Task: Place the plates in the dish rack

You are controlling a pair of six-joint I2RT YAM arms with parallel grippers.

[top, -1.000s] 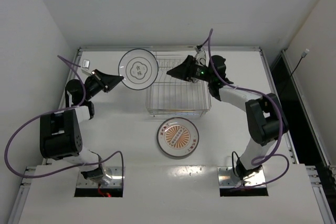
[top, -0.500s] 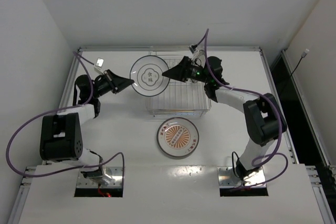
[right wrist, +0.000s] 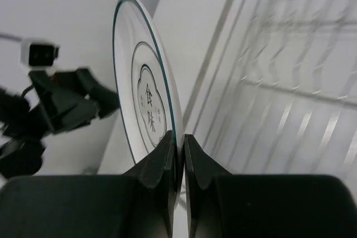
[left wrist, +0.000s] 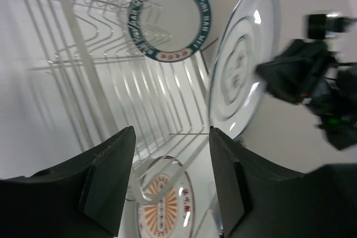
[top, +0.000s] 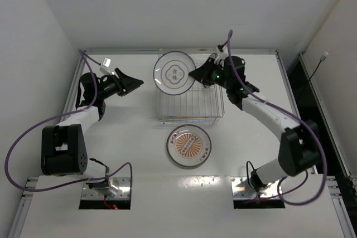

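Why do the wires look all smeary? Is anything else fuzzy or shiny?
Right wrist view: the dish rack wires are smeared and soft, while the ringed plate looks sharper. Left wrist view: bright glints sit on that plate's rim, and the right gripper pinching it is fuzzy. Top view: evenly lit and mostly crisp, orange plate included, but the right arm's elbow and cable are blurred.

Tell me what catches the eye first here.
A white plate with dark rings is held up in the air over the far left corner of the dish rack, pinched at its rim by the right gripper. The left gripper, open and empty, points at it from the left. An orange-centred plate lies flat on the table in front of the rack.
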